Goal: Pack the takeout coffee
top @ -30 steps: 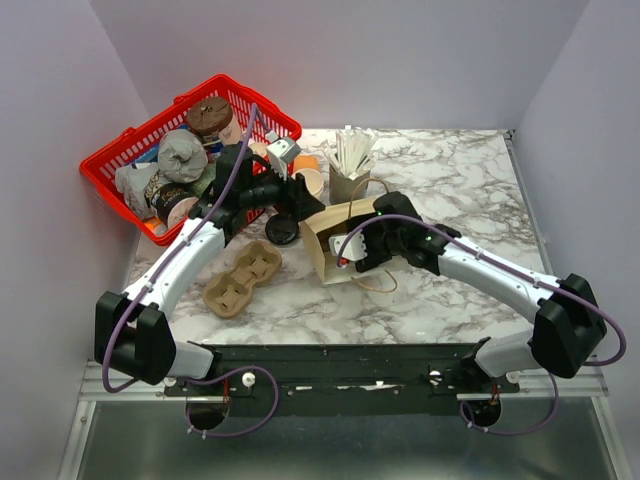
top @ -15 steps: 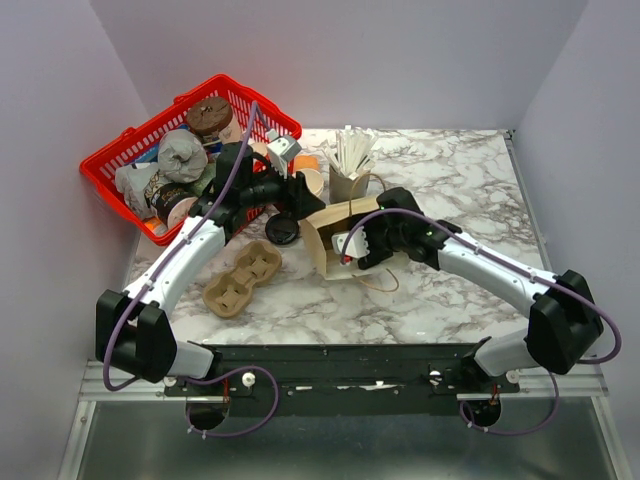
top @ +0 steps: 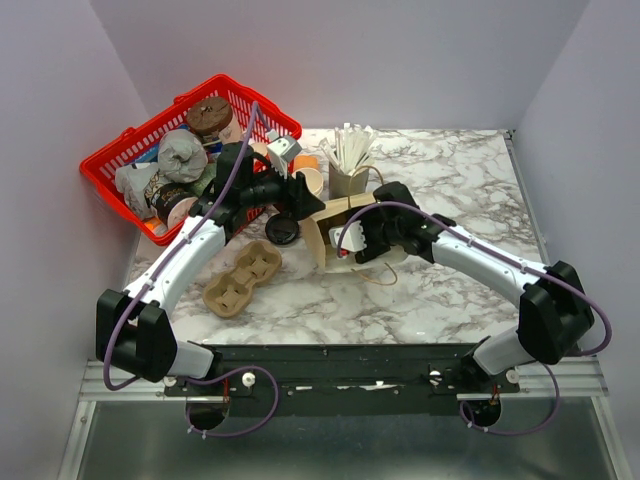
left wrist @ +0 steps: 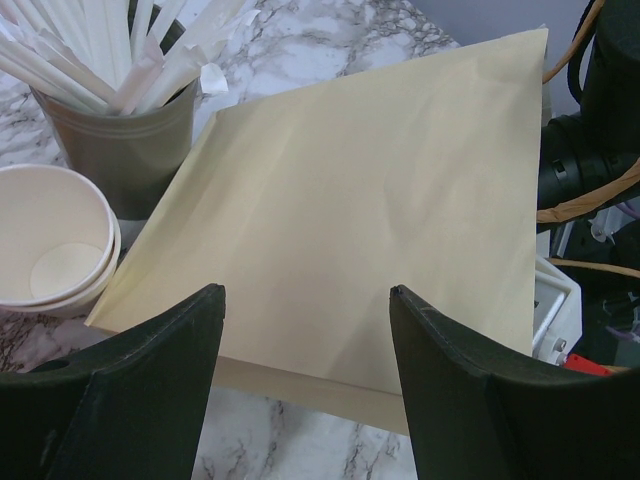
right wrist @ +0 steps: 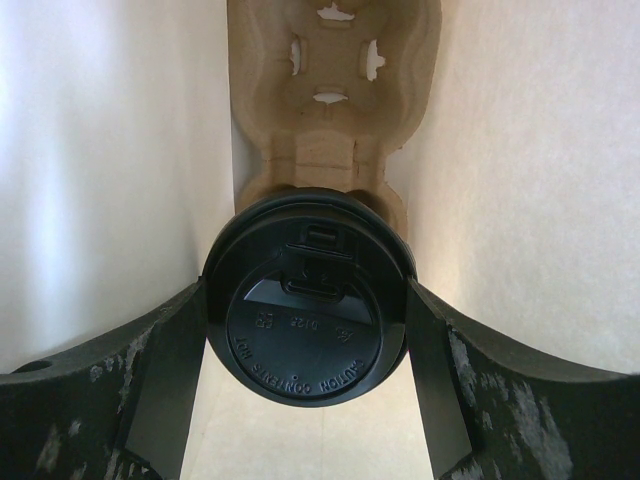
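My left claw [left wrist: 305, 300] hangs spread wide facing the paper bag [left wrist: 380, 200], gripping nothing. My right claw [right wrist: 308, 300] pinches the takeout coffee [right wrist: 305, 340] inside that bag (pulp carrier [right wrist: 330, 100] just ahead). Loading step, I reckon; next: seat it upright, let go.

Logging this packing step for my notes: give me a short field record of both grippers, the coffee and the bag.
right gripper: shut on the takeout coffee, inside the paper bag
left gripper: open, empty, facing the bag's outer side
takeout coffee: black lid on, between the bag's walls
beyond cup: pulp carrier, deeper between the walls
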Tool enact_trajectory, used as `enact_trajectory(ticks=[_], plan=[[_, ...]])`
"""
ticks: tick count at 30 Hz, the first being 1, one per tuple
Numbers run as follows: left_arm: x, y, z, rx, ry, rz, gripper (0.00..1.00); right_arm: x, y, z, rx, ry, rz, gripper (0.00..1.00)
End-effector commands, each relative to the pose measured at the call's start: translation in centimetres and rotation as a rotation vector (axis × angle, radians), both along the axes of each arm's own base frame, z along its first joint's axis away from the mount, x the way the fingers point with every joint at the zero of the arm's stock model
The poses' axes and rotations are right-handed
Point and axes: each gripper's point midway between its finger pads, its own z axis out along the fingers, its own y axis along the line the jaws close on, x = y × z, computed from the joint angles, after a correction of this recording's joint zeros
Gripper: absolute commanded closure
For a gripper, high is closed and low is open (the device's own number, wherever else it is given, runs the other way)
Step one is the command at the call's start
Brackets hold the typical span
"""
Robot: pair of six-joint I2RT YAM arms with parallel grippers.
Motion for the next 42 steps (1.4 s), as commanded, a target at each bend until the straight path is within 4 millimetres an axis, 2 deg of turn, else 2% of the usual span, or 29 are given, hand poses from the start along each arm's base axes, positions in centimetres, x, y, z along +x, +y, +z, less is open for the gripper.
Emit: enact_trajectory(ticks=[1,4,7,8,10,13,14,17,22,23,27,31,35,42], plan=[[0.1,-0.1,1.1,-0.016,-0.016,-0.022,0.25,-1.2,-1.6,-2.8,-0.071,0.101,-0.026,0.99],[-0.1,-0.2,1.2,-0.019,-0.019,-0.027,0.25,-1.4,-1.9,-2.4,-0.072,0.1,-0.038,0.98],[-0.2,-0.1,1.3,-0.02,-0.023,-0.026,0.25,-1.5,-2.1,-1.3,-0.057,0.098,-0.059,0.87],[-0.2,-0.2,1.3,-0.023,-0.025,-0.027,0.25,-1.2,-1.8,-0.2,-0.037,0.085,-0.064,0.82],[-0.3,-0.2,1.4,-0.026,-0.028,-0.028,0.25,-1.4,-1.6,0.9,-0.012,0.1,-0.072,0.77],[-0.4,-0.2,1.3,-0.03,-0.028,-0.028,0.25,-1.3,-1.2,2.7,0.027,0.102,-0.088,0.58],[-0.3,-0.2,1.3,-0.032,-0.025,-0.027,0.25,-1.2,-1.3,2.9,0.03,0.102,-0.096,0.43],[-0.3,-0.2,1.4,-0.037,-0.03,-0.029,0.25,-1.4,-1.4,3.0,0.023,0.123,-0.111,0.3],[-0.5,-0.3,1.6,-0.04,-0.035,-0.035,0.25,-2.1,-1.5,3.9,0.038,0.136,-0.1,0.2],[-0.6,-0.3,1.6,-0.039,-0.036,-0.038,0.25,-2.1,-1.4,3.9,0.042,0.139,-0.099,0.15],[-0.5,-0.3,1.5,-0.04,-0.037,-0.039,0.25,-1.5,-1.6,3.1,0.02,0.145,-0.128,0.15],[-0.6,-0.3,1.6,-0.043,-0.035,-0.043,0.25,-0.9,-1.8,1.4,-0.02,0.148,-0.144,0.16],[-0.8,-0.2,1.5,-0.037,-0.036,-0.046,0.25,-0.7,-2.0,-0.1,-0.05,0.164,-0.153,0.24],[-0.9,-0.2,1.1,-0.039,-0.023,-0.047,0.25,-0.2,-2.3,-2.2,-0.096,0.181,-0.171,0.3]])
